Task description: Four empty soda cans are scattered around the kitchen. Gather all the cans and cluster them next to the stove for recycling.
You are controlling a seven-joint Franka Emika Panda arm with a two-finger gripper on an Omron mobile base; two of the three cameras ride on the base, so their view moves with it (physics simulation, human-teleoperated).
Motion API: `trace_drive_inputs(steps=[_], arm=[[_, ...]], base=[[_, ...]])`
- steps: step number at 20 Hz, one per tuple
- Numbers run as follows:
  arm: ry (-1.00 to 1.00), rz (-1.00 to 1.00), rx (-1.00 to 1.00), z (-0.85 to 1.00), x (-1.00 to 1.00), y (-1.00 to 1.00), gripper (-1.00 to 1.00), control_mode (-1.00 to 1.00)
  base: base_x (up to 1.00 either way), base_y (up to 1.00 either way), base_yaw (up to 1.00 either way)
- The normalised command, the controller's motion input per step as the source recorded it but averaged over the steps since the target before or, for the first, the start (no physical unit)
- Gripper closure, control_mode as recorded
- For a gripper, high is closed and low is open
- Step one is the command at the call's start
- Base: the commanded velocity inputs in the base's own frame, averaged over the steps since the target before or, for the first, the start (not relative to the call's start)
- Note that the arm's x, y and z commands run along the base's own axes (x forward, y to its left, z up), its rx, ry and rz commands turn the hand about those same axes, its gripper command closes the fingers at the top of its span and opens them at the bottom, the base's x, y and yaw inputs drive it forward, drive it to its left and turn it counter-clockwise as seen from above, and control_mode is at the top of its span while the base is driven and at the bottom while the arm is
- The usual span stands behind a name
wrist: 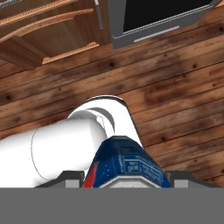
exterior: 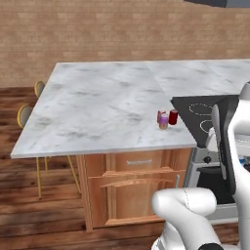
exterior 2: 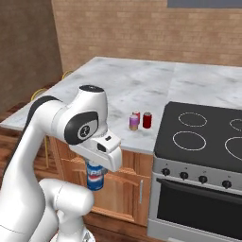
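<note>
Marble tabletop fills your left base view; three cans sit clustered near its front edge, just left of the black stove: one red can, a pink-purple can, and another red can half hidden behind it. White arm at 4 o'clock. Yellow stool legs at 9 o'clock under the tabletop.

Right base view: same three cans at centre, red can nearest the stove, pink-purple can beside it, second red can just behind. Your pincer hangs at 7 o'clock below the wrist, in front of the wooden cabinet, closed around the blue can, well below tabletop level.

Hand view: blue can at 6 o'clock, gripped between the finger tips, wood floor beneath, oven door at 1 o'clock, cabinet at 11 o'clock.
</note>
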Motion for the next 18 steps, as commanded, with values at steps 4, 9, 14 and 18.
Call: trace_drive_inputs(steps=[4,9,14,18], arm=[[0.00,0.00,0.00,0.00,0.00,0.00,1.00,1.00],[0.00,0.00,0.00,0.00,0.00,0.00,1.00,1.00],[0.00,0.00,0.00,0.00,0.00,0.00,1.00,1.00],[0.00,0.00,0.00,0.00,0.00,0.00,1.00,1.00]], base=[[0.25,0.00,-0.03],[0.27,0.00,-0.02],[0.38,0.00,-0.01],[0.52,0.00,0.00]])
